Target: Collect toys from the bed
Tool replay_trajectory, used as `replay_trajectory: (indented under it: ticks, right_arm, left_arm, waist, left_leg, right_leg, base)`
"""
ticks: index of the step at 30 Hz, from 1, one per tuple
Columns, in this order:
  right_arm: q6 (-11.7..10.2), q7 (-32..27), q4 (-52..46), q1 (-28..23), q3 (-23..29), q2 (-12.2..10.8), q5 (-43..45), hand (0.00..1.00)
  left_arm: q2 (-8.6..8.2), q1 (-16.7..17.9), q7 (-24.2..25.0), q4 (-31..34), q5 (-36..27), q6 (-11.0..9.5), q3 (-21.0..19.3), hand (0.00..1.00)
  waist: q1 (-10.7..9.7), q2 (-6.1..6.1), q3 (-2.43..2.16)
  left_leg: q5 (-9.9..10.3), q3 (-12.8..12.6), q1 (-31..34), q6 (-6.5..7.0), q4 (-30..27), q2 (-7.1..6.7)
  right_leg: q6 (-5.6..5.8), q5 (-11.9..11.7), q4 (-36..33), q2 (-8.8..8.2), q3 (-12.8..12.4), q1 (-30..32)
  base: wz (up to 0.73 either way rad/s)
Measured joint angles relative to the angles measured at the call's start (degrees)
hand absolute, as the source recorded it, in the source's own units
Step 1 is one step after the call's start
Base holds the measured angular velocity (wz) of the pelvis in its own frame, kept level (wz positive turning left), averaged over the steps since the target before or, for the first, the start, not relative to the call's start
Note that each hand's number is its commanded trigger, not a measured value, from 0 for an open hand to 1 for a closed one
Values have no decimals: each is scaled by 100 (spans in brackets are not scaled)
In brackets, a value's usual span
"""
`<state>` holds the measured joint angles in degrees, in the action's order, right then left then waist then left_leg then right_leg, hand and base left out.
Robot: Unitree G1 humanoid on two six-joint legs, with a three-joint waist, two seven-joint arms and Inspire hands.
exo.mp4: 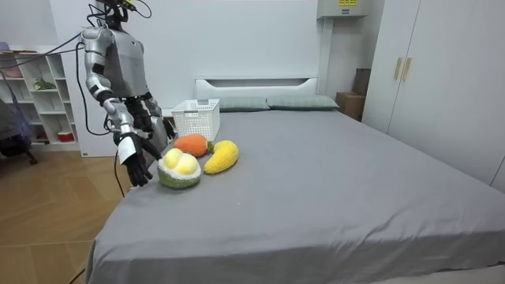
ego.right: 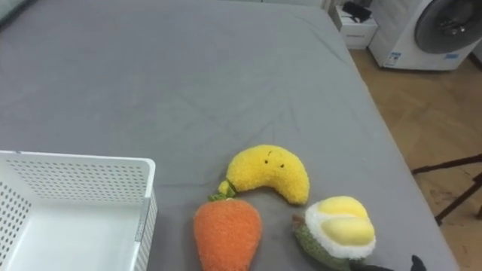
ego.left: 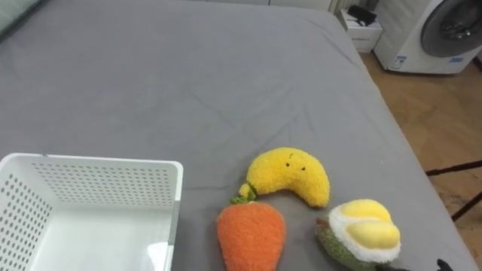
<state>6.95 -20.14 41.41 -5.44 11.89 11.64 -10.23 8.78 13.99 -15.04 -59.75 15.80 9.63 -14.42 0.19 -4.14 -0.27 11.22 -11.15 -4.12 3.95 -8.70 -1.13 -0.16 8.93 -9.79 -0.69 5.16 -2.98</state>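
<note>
Three plush toys lie on the grey bed (ego.left: 226, 83): a yellow banana (ego.left: 292, 175) with a small face, an orange carrot (ego.left: 251, 235) in front of it, and a green and yellow durian (ego.left: 363, 233) to their right. A white perforated basket (ego.left: 90, 184) stands empty on the bed at the left. I stand at the bedside at the room view's left. My right hand (exo.mp4: 136, 162) hangs at the mattress edge just beside the durian (exo.mp4: 180, 169), fingers relaxed and holding nothing; its dark fingertips (ego.left: 444, 264) peek in at the bottom edge. My left hand (exo.mp4: 158, 125) is down by my body near the basket (exo.mp4: 196, 118).
A washing machine (ego.left: 440, 34) and a low white shelf (ego.left: 361, 30) stand on the wooden floor beyond the bed's right edge. Dark stand legs (ego.left: 459, 177) cross the floor on that side. Pillows (exo.mp4: 300, 102) and a headboard are at the bed's end past the basket.
</note>
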Motion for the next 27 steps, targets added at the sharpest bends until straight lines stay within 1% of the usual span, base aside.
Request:
replay_trajectory:
  ticks: [3, 7, 10, 12, 14, 18, 20, 25, 27]
  right_arm:
    - [-2, 26, -294, 63, -95, 2, 212, 0]
    - [-7, 36, -625, 84, -339, 8, 231, 0]
    - [-13, 133, -891, 88, -531, 12, 412, 0]
    - [-9, 280, -1014, 87, -701, 15, 534, 0]
    - [-9, 396, -1141, 89, -847, 17, 638, 0]
    - [-20, 592, -1129, 95, -1010, 4, 760, 0]
    - [-106, 585, -989, 93, -1037, 1, 810, 0]
    - [-117, 514, -754, 89, -1049, 0, 876, 0]
    - [-119, 459, -635, 89, -1049, -2, 874, 0]
  left_arm:
    - [0, 20, -3, 0, -4, -17, 5, 0]
    - [-7, 88, -53, 8, -10, -48, 8, 0]
    - [-30, 150, -60, 126, -34, -36, 56, 0]
    - [-43, 245, -59, 315, -49, -31, 163, 0]
    - [-59, 236, -56, 410, -47, -7, 220, 0]
    - [-68, 194, -57, 455, -47, -19, 237, 0]
    - [-68, 191, -60, 424, -45, -19, 237, 0]
    - [-93, 236, -109, 233, -57, -9, 248, 0]
    - [-121, 268, -108, 233, -59, -8, 255, 0]
  waist:
    - [40, -4, 14]
    - [129, -25, 28]
    - [136, -5, 29]
    - [175, 12, 28]
    - [171, 40, 12]
    - [171, 62, 8]
    - [166, 65, 8]
    - [170, 65, 12]
    - [174, 59, 14]
  left_leg:
    - [0, 1, 1, 0, 1, 3]
    - [2, 2, 38, -2, 5, 17]
    - [2, 26, 58, -3, -6, 20]
    - [1, 31, 63, -4, -6, 22]
    - [1, 32, 107, -4, -12, 22]
    - [0, 77, 145, -4, -82, 21]
    - [0, 96, 140, -5, -85, 20]
    - [0, 121, 127, -4, -84, 19]
    - [1, 187, 107, -5, -96, 14]
  right_leg:
    - [-1, -1, -4, -2, 29, 0]
    - [-8, -6, 3, -9, 87, 10]
    - [-12, -9, 7, -17, 128, 10]
    - [-13, -10, 7, -16, 136, 6]
    - [-13, -10, 4, -20, 144, 2]
    - [-15, -11, 7, -19, 205, -9]
    - [-15, -11, 15, -19, 225, -29]
    - [-15, -12, 16, -21, 251, -62]
    - [-15, -12, 21, -24, 287, -111]
  base:
    - [0]
    - [2]
    - [5]
    - [2]
    - [0]
    - [6]
    - [6]
    - [2]
    - [11]
